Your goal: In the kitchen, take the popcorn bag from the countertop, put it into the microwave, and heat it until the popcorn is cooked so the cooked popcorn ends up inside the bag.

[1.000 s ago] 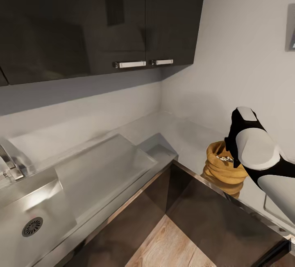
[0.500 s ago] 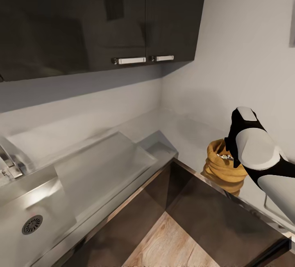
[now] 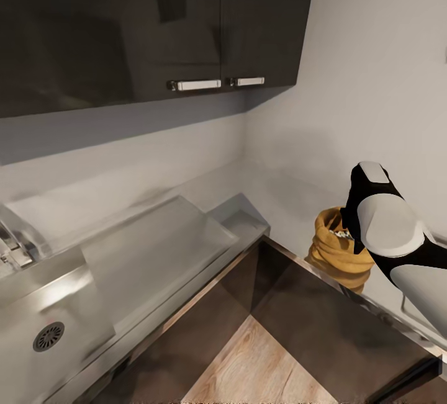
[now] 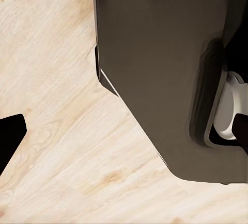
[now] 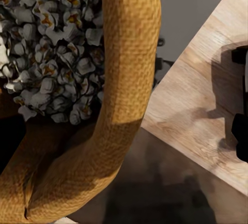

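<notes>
Far to the left of the head view, a steel sink (image 3: 43, 311) with a round slotted drain (image 3: 48, 336) is gleaming beside a smooth draining board, and the smooth grey countertop (image 3: 205, 205) is running from it into the corner under glossy dark wall cabinets (image 3: 143, 25) with pale bar handles. Below, dark shiny cabinet fronts (image 3: 323, 329) are meeting a floor (image 3: 254, 367) of pale wood planks. Further right, the popcorn bag (image 3: 335, 249), squat, wrinkled and mustard-yellow like coarse woven cloth, is sitting near the counter's front edge, with the right arm (image 3: 385, 224), rounded white shells over black joints, covering its right side. From the right wrist, the bag's thick rolled rim (image 5: 124, 79) is curving around a heap of whitish-grey popcorn (image 5: 51, 43). Whether the right claw is wide or closed I cannot tell. The left wrist camera is looking at grainy wood floor and a dark rounded body; the left claw's spread I cannot tell.
</notes>
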Tool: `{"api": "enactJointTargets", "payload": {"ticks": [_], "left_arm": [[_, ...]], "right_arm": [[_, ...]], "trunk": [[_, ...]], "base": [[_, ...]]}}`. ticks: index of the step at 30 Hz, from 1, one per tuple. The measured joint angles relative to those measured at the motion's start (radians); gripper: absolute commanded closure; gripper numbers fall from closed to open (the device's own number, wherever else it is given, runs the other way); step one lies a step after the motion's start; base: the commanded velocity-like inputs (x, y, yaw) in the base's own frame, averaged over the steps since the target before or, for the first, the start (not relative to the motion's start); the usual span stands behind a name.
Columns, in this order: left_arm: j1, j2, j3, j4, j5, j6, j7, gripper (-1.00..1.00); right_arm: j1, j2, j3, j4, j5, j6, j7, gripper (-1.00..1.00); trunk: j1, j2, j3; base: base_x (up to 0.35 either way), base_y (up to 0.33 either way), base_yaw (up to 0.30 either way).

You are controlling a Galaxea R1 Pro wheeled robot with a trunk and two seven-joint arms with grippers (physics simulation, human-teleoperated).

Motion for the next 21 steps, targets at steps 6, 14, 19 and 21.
{"api": "enactJointTargets", "payload": {"ticks": [6,14,19,21], "left_arm": [[0.000,0.000,0.000,0.000,0.000,0.000,0.000,-1.00],[0.000,0.000,0.000,0.000,0.000,0.000,0.000,-1.00],[0.000,0.000,0.000,0.000,0.000,0.000,0.000,-1.00],[0.000,0.000,0.000,0.000,0.000,0.000,0.000,-1.00]], "right_arm": [[0.000,0.000,0.000,0.000,0.000,0.000,0.000,-1.00],[0.000,0.000,0.000,0.000,0.000,0.001,0.000,-1.00],[0.000,-0.001,0.000,0.000,0.000,0.001,0.000,-1.00],[0.000,-0.001,0.000,0.000,0.000,0.002,0.000,-1.00]], "trunk": [[0.000,0.000,-0.010],[0.000,0.000,-0.022],[0.000,0.000,-0.030],[0.000,0.000,-0.034]], "base": [[0.000,0.000,0.000],[0.000,0.000,0.000],[0.000,0.000,0.000],[0.000,0.000,0.000]]}}
